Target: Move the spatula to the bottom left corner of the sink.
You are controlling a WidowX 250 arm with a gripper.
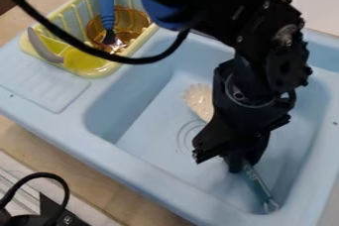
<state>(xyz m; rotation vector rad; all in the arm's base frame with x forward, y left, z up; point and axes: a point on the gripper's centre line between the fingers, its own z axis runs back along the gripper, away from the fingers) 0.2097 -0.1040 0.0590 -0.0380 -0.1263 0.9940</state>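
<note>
Down over the sink (142, 175) hangs my tool (218, 161); whether it's spread, pressed together or pinching the spatula (257, 183), I can't tell. The spatula's teal length slants toward the basin's bottom right corner.

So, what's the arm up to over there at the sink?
The robot's black gripper is down in the light blue sink, right at the teal-handled spatula; whether it has a grip on it, I can't tell. The handle's end sits near the basin's corner at the picture's lower right, so the spatula doesn't look to be in the bottom left corner yet.
</note>
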